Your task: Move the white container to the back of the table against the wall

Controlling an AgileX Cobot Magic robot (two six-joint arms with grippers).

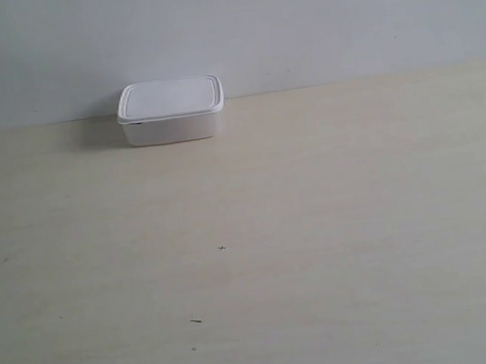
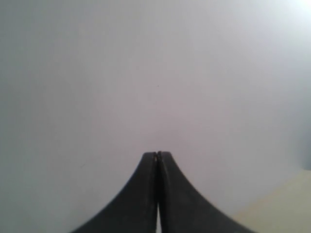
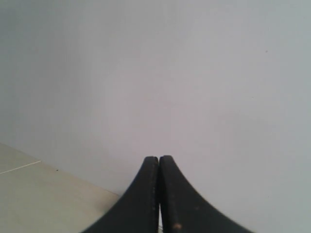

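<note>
The white container, a shallow smooth plastic box with rounded corners and a flat rimmed lid, sits at the back of the pale wood-grain desk, right by the plain wall. The curved black left fingers and right fingers are pressed together, holding nothing.

cnt: 1x white container; 1x table; 1x wall; 2x: left hand, right hand

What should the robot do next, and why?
Probably nothing beyond holding both arms clear: the container already sits at the far edge of the table by the wall, and the left gripper and right gripper are shut, empty.
</note>
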